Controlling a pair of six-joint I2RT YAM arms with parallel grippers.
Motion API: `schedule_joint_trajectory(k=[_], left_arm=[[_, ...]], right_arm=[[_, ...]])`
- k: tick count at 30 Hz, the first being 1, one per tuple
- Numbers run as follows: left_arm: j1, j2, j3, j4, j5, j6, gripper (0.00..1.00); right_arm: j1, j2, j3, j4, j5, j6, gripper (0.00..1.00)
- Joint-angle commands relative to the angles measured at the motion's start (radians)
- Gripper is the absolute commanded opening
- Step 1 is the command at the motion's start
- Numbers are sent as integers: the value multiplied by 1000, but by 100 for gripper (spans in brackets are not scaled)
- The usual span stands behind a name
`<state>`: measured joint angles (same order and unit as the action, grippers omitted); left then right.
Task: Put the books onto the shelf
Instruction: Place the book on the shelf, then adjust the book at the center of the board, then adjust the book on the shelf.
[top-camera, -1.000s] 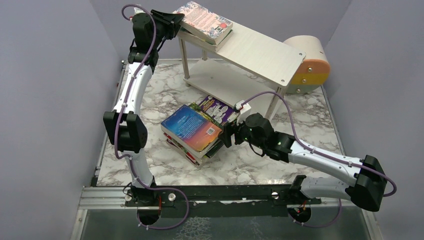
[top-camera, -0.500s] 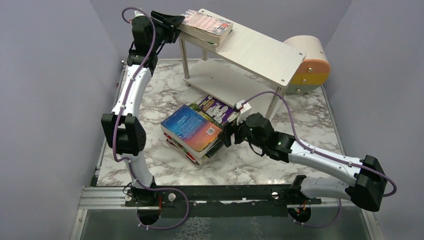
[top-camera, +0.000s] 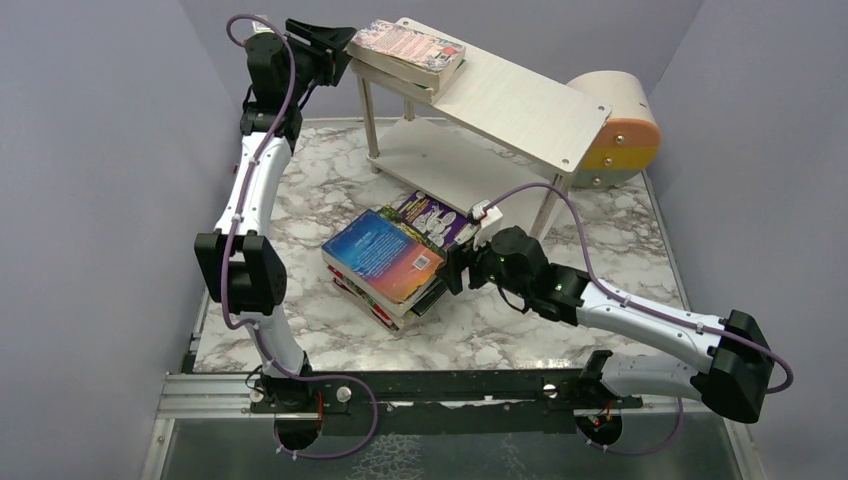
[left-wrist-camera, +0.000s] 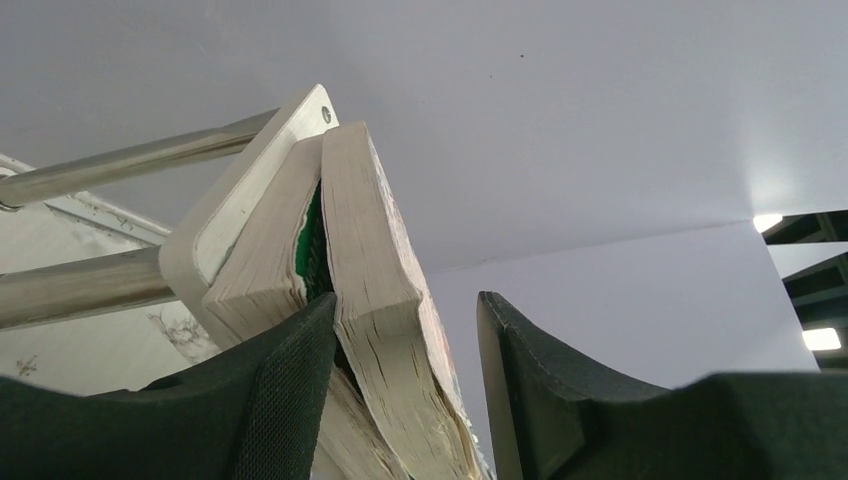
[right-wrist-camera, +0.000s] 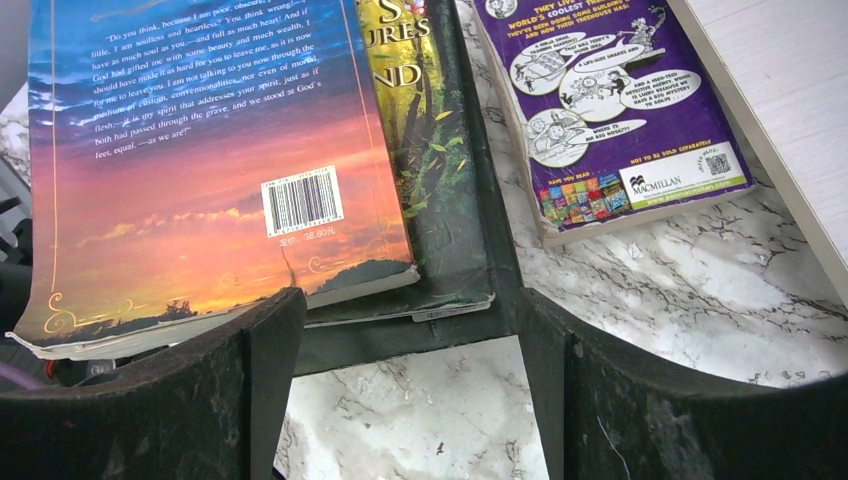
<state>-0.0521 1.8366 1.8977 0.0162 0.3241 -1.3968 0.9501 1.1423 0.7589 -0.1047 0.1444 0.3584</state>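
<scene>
We log: left gripper (top-camera: 335, 42) jaws apart astride the upper of two books (top-camera: 408, 50) lying flat at the left end of the shelf (top-camera: 520, 105) top | stack (top-camera: 385, 258) on desk (top-camera: 320, 190) just ahead of right gripper (top-camera: 452, 270), jaws apart, top book (right-wrist-camera: 190, 150) short edge facing it | right arm nearer.

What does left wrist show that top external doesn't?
Only left wrist: a gap between one finger and the books. Only top external: the book pile on the marble table, the right gripper at it, and the beige-and-orange round box. Both: the page edges of the two stacked books, a green cover between them, and the left gripper, open at the books on the shelf top board.
</scene>
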Motion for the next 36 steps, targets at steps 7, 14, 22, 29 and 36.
schedule_joint_trajectory(k=[7, 14, 22, 29, 36], left_arm=[[108, -129, -165, 127, 63, -40, 48], [115, -168, -208, 212, 133, -62, 52], [108, -191, -211, 258, 225, -59, 59], [92, -166, -187, 261, 293, -57, 59], [57, -119, -146, 258, 325, -36, 59]], right_arm=[[6, 15, 4, 36, -12, 6, 76], [6, 32, 13, 36, -15, 7, 76], [7, 52, 26, 34, -23, 3, 76], [6, 59, 33, 35, -24, 6, 76], [7, 53, 34, 24, -21, 9, 76]])
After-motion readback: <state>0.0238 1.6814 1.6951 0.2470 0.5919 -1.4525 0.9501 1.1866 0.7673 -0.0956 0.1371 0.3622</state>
